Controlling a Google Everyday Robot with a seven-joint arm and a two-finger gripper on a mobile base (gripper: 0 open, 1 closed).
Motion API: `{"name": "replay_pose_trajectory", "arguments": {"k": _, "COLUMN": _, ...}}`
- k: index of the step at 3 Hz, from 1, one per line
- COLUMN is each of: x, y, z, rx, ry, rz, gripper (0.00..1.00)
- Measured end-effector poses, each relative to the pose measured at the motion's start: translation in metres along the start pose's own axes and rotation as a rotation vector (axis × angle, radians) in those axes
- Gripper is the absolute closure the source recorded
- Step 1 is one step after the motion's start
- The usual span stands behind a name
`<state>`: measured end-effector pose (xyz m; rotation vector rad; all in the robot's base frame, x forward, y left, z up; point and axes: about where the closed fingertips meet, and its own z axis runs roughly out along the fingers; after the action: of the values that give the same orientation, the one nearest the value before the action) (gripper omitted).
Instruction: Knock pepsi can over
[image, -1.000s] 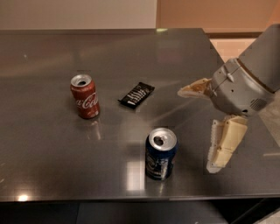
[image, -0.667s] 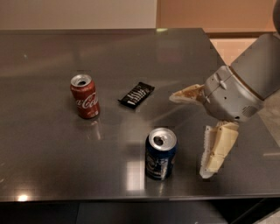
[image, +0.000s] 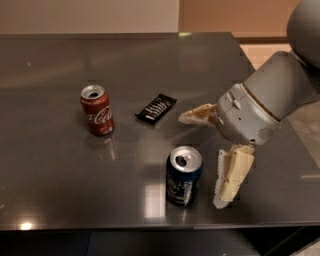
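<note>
Camera view: hand (image: 202, 159) spread wide, low over the surface (image: 60, 180). The pepsi can (image: 183, 176) stands upright near the front edge, just left of the hand's lower finger. A leftward sweep should tip it.

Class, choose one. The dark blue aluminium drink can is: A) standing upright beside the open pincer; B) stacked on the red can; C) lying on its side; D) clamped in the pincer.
A: the dark blue aluminium drink can stands upright, silver top up, with the open pincer beside it, not closed on it.
</note>
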<state>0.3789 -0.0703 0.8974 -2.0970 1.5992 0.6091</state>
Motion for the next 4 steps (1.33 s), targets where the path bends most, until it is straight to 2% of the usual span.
{"name": "replay_pose_trajectory", "arguments": {"k": 1, "x": -0.004, "y": 0.003, "z": 0.008, "rx": -0.028, "ry": -0.012, "rz": -0.015, "gripper": 0.00}}
{"name": "replay_pose_trajectory", "arguments": {"k": 2, "x": -0.009, "y": 0.008, "z": 0.012, "rx": -0.057, "ry": -0.029, "rz": -0.035, "gripper": 0.19}}
{"name": "replay_pose_trajectory", "arguments": {"k": 4, "x": -0.017, "y": 0.014, "z": 0.014, "rx": -0.090, "ry": -0.051, "rz": -0.057, "gripper": 0.65}}
